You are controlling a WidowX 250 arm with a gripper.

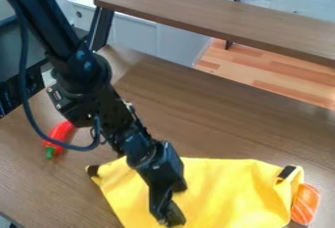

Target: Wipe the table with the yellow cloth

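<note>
The black gripper [168, 213] hangs low over the left part of a yellow cloth [226, 188], close to the view's bottom edge; whether it touches the fabric I cannot tell. The cloth lies mostly spread out, with a small black patch at its upper left corner and another at its upper right corner, where the edge is folded over. Against the cloth's right side lies an orange piece with pale stripes [305, 204], like salmon sushi. A red pepper with a green stem [60, 135] lies to the left, beside the arm and its cable.
The brown wooden table [216, 119] carries all of this. A raised wooden shelf or bench [216, 17] on dark legs crosses the top of the view behind it. A dark object [25, 51] stands at the upper left, and the arm's cable loops above the pepper.
</note>
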